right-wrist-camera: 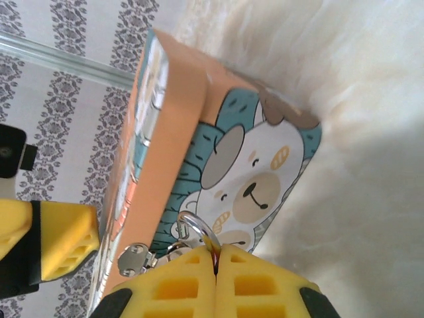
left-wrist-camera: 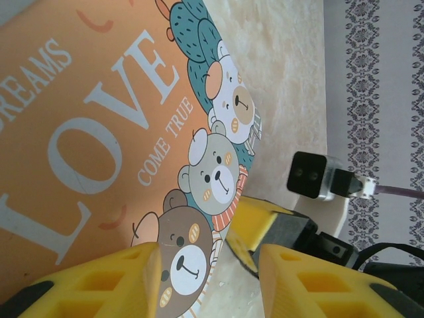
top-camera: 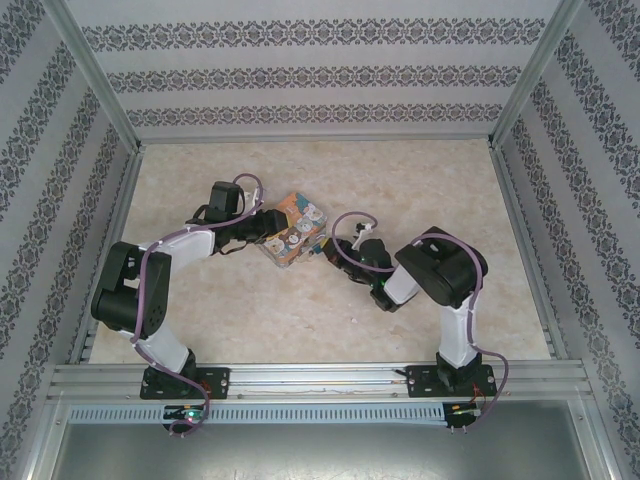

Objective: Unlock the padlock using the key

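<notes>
The padlock's silver shackle (right-wrist-camera: 196,222) hooks through the metal hasp (right-wrist-camera: 132,258) on the side of the cartoon "LOVE" box (right-wrist-camera: 258,172). Its lower end runs into the seam of my right gripper (right-wrist-camera: 215,249), which is shut on a thin dark sliver, the key. The padlock's blue body is hidden behind those fingertips. My left gripper (left-wrist-camera: 211,255) stands open astride the box's corner (left-wrist-camera: 99,132), one finger over the lid and the other beside the box over bare table. From above, both grippers (top-camera: 262,240) (top-camera: 322,250) flank the box (top-camera: 295,232).
The box lies mid-table on a pale marbled surface (top-camera: 400,180), walled in by patterned panels and aluminium rails (top-camera: 300,378). The right arm's fingers (left-wrist-camera: 265,222) and wrist camera (left-wrist-camera: 308,173) sit close in front of my left gripper.
</notes>
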`<action>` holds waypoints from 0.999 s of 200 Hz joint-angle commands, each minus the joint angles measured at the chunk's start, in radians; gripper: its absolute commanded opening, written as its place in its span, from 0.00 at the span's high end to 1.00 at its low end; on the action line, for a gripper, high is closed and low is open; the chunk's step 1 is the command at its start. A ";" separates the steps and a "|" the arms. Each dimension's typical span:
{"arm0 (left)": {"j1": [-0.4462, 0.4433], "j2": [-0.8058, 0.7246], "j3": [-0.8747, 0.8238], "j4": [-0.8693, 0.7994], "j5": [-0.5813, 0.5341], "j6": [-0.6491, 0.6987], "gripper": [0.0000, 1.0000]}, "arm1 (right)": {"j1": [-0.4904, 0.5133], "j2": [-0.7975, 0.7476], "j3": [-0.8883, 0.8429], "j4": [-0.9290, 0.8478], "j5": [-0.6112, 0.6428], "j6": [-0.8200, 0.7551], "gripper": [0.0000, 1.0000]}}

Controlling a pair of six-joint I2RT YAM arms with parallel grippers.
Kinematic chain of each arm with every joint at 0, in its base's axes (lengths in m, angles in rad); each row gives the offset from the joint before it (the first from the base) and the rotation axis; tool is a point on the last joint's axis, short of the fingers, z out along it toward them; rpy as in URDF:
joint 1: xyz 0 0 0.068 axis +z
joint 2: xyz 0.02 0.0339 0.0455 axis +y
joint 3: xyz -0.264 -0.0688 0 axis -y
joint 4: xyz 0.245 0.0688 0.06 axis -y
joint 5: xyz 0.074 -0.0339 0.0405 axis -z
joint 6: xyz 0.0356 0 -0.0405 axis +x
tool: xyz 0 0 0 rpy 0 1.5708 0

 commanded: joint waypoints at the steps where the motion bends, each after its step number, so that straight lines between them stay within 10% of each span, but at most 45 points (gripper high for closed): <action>1: -0.001 0.016 0.032 -0.077 0.015 -0.014 0.57 | -0.019 -0.074 -0.035 0.022 0.024 -0.058 1.00; 90: 0.058 -0.246 0.036 -0.151 -0.060 0.085 0.43 | -0.053 -0.450 -0.092 -0.413 -0.043 -0.224 1.00; 142: 0.072 -0.520 -0.011 -0.293 -0.323 0.334 0.28 | -0.048 -0.720 -0.008 -0.941 -0.112 -0.368 1.00; 200: 0.074 -0.842 -0.240 -0.068 -0.614 0.437 0.05 | -0.018 -0.945 0.081 -1.464 -0.163 -0.481 1.00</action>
